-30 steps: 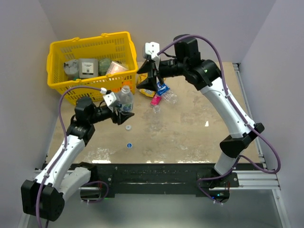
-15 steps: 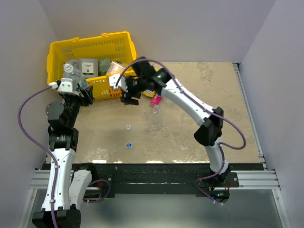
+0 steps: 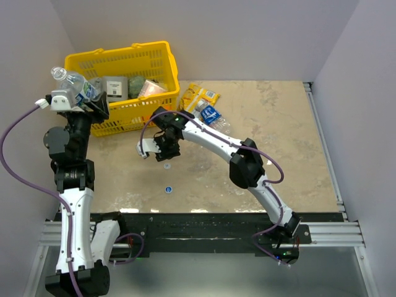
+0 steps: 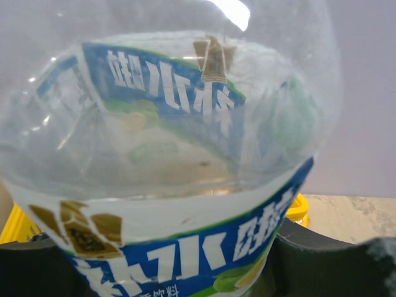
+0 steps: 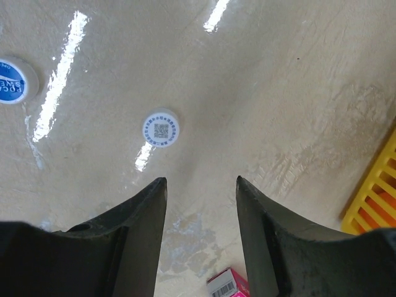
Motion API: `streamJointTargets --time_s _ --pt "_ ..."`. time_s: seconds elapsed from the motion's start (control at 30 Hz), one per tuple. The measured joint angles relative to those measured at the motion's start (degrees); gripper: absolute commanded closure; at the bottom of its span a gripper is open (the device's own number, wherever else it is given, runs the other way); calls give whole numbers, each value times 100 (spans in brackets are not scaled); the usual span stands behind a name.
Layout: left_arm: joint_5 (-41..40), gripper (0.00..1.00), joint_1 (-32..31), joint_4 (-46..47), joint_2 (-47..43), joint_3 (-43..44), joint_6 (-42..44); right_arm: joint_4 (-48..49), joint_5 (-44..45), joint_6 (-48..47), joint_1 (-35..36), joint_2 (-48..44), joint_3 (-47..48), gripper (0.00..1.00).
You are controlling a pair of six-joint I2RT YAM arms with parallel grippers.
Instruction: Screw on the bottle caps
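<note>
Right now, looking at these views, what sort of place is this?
Probably a robot test cell or lab bench, not a home or shop: two arms are bolted to a metal rail at the edge of a stone-look table boxed in by plain walls, with a yellow basket of props.

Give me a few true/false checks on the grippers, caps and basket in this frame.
The left gripper holds a bottle. True.
The right gripper is shut on the whitish cap. False: it is open, and the cap lies on the table ahead of its fingers.
A blue cap lies on the table. True.
The basket is red. False: it is yellow.
</note>
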Motion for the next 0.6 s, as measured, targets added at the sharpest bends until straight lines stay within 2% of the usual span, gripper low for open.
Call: streamJointTargets --time_s 0.6 --pt "592 100 0 -37 0 -39 -188 304 0 -173 297 -2 -640 52"
